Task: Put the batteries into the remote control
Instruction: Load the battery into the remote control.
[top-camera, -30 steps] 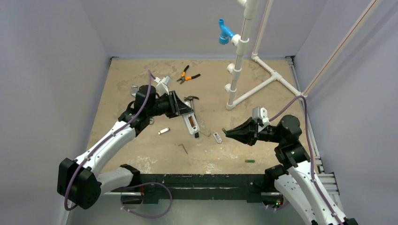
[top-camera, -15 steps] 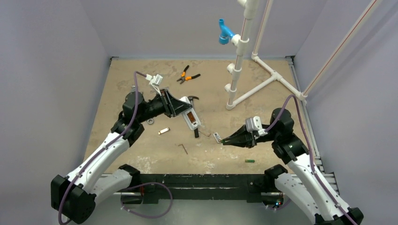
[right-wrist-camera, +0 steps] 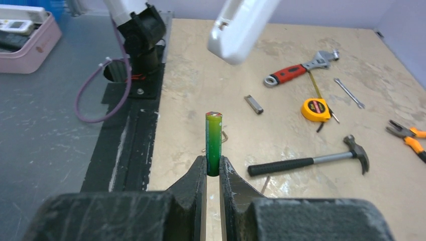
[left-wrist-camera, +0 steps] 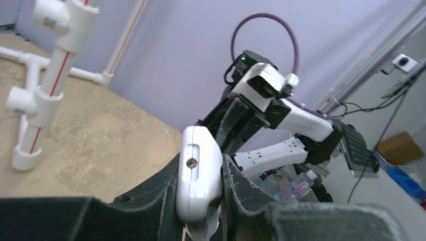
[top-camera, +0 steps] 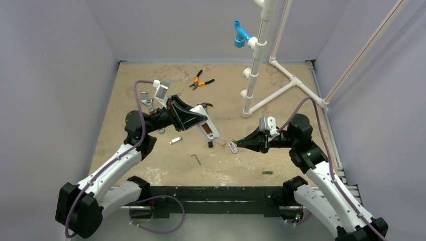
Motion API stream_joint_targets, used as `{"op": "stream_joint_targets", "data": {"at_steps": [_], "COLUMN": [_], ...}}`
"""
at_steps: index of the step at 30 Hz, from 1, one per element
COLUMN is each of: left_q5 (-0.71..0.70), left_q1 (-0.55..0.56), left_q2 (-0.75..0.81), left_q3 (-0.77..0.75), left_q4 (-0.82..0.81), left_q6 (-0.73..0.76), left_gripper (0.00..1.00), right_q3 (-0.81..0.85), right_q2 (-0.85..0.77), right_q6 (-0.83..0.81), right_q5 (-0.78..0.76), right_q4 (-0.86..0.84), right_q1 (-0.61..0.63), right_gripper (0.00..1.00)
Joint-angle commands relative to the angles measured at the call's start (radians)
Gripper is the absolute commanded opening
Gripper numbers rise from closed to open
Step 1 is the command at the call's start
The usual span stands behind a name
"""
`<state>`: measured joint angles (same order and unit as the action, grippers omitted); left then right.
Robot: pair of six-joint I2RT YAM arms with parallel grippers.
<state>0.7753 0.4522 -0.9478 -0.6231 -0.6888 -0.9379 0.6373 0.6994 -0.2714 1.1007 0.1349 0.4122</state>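
The right gripper (right-wrist-camera: 213,168) pinches a light, smooth green battery (right-wrist-camera: 213,138) by its bottom end, so it may slip, while the left gripper (left-wrist-camera: 200,198) squeezes the hard remote control (left-wrist-camera: 199,155) by its sides above the bench (top-camera: 150,165).

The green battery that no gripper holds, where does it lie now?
In the top external view the loose battery lies on the table at the near right, close to the black base rail, just left of the right arm's base.

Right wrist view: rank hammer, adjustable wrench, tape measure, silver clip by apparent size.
1. hammer
2. adjustable wrench
3. tape measure
4. silver clip
Hammer over wrench unsure: wrench lies farther from camera.
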Motion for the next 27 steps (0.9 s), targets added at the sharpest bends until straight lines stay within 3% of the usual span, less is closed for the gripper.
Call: {"op": "stream_joint_targets", "data": {"at_steps": [1,5,9,12,16,18,21,27], "left_q5": [0.148,0.174,0.181,0.158,-0.003,-0.057,-0.098,-0.138], "left_q1": [0.003,0.005,0.005,0.004,0.012,0.018,0.020,0.019], "left_q2": [-0.084,-0.147,-0.181,-0.172,-0.099,-0.075,-0.075,-0.133], "left_q3": [-0.011,-0.009,-0.017,-0.021,-0.017,-0.021,-0.004,0.050], "left_q4": [-0.474,-0.622,-0.669,-0.570,-0.160,-0.044,-0.018,-0.160], "left_q6": [-0.205,-0.297,-0.335,-0.284,-0.093,-0.041,-0.044,-0.127], "left_gripper": [0.00,0.00,0.00,0.00,0.00,0.00,0.00,0.00], "right_q3": [0.010,-0.010,-0.035,-0.017,0.019,0.048,0.102,0.121], "right_q2": [-0.017,-0.030,-0.051,-0.062,-0.075,-0.071,-0.047,0.006], "right_q6": [0.094,0.159,0.260,0.303,0.325,0.347,0.359,0.430], "right_q5": [-0.128,-0.179,-0.238,-0.287,-0.405,-0.490,-0.566,-0.732], "right_q4": [-0.096,-0.131,-0.208,-0.195,-0.140,-0.077,0.012,0.042], "right_q1": [0.003,0.002,0.003,0.002,0.003,0.003,0.003,0.003], "right_gripper": [0.00,0.00,0.00,0.00,0.00,0.00,0.00,0.00]}}
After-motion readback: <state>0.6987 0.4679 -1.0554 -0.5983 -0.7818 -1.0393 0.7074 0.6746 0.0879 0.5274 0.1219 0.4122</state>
